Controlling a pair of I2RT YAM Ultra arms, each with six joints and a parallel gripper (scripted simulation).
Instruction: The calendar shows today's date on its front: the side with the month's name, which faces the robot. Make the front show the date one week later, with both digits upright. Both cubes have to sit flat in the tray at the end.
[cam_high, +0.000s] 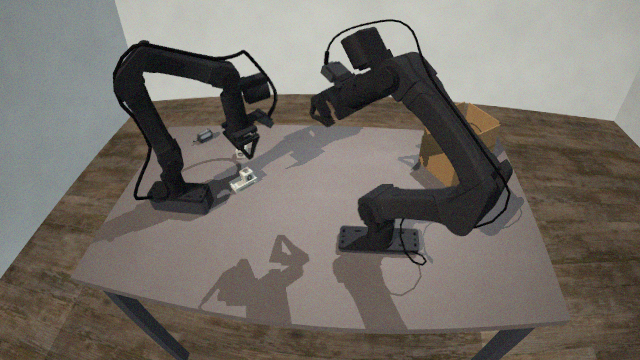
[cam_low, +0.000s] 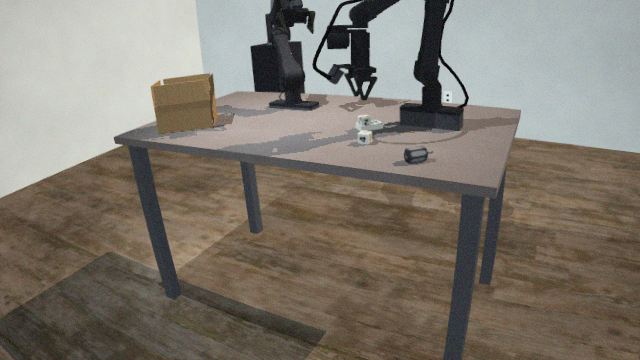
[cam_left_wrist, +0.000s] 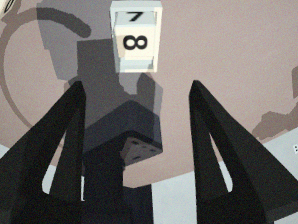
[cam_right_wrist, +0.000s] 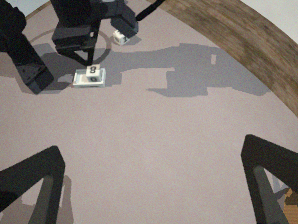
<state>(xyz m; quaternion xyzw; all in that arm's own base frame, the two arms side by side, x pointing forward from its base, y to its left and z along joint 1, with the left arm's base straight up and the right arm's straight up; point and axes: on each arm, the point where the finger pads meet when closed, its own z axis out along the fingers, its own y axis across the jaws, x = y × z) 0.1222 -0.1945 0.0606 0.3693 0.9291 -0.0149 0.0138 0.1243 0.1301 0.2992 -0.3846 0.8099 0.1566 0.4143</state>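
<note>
One cube (cam_high: 246, 174) (cam_low: 364, 120) (cam_left_wrist: 135, 40) (cam_right_wrist: 93, 74) in tray (cam_high: 243, 186) (cam_low: 375, 125) (cam_left_wrist: 156, 40) (cam_right_wrist: 81, 80) (other outside)
</note>
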